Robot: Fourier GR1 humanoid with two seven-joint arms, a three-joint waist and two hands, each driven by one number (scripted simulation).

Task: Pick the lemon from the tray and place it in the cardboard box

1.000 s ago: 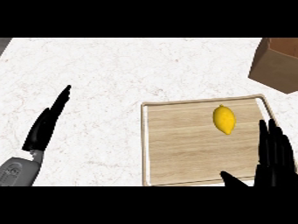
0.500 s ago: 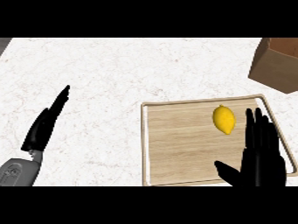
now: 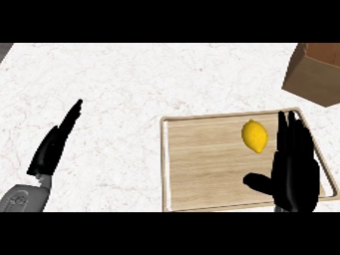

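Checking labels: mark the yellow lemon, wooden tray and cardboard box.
Yellow oval lemon (image 3: 255,136), head view, its middle.
Light wooden tray (image 3: 202,164), head view, bare floor.
Brown cardboard box (image 3: 316,79), head view, outer wall.

- The lemon (image 3: 255,136) is yellow and oval with a small pointed tip at each end. It lies flat on its side, long axis running from the near edge of the table (image 3: 128,74) towards the far edge. It rests in the tray's far right part, close to the far rim.
- The tray (image 3: 202,164) is a shallow rectangle of pale wood with a low raised rim. It lies flat by the table's near edge, towards the right.
- The cardboard box (image 3: 323,74) is brown and open-topped. It stands at the table's far right, apart from the tray.
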